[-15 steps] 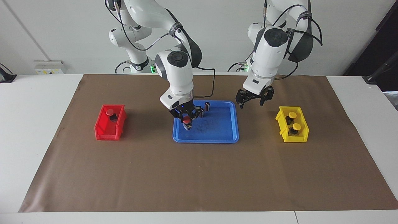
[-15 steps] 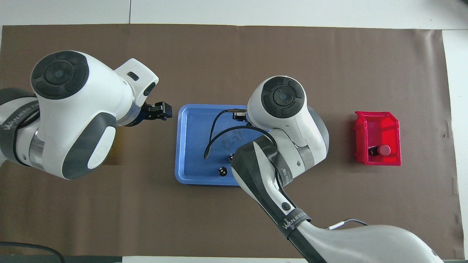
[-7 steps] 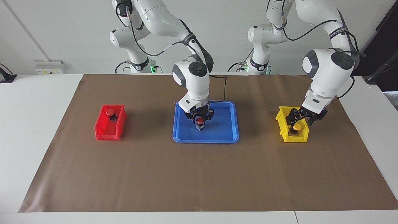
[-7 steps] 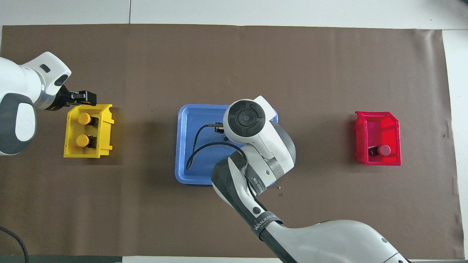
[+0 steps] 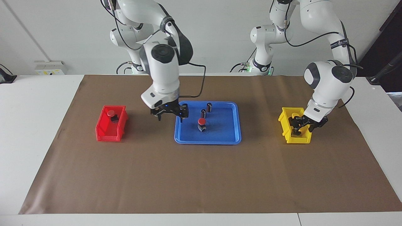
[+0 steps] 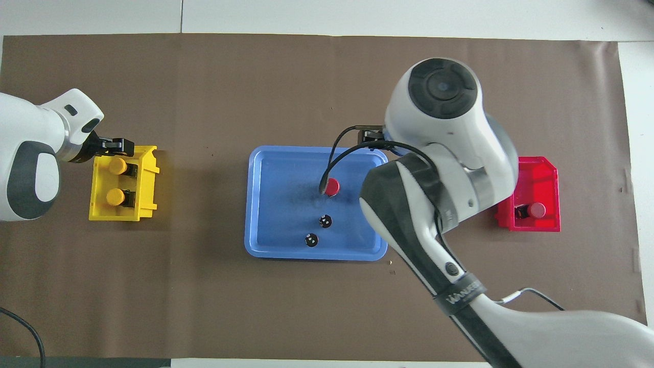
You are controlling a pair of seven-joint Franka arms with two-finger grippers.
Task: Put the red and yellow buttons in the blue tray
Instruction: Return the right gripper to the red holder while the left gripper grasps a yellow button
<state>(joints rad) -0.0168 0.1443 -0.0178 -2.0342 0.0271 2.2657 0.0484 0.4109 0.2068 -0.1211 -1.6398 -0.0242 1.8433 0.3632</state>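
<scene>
— Tray contents? 
— Two dark cylinders (image 5: 206, 110), then one red button (image 5: 202, 124) upright (cap up) mid blue tray (image 5: 230, 135).
— Grippers? 
— Right gripper (image 5: 169, 113) spread, empty, over the tray's rim; left gripper (image 5: 304, 123) in the yellow bin (image 5: 285, 125), grip unclear.

**Red button released; left gripper down in yellow bin**

The right gripper (image 5: 169, 112) has let go of the red button (image 5: 202, 122), which now stands in the blue tray (image 5: 230, 133), and has drawn off, open, over the tray's rim toward the right arm's end of the bench. The left gripper (image 5: 304, 123) has sunk lower into the yellow bin (image 5: 284, 121), hiding the yellow button farther from the robots (image 6: 118, 165) in the facing view.
</scene>
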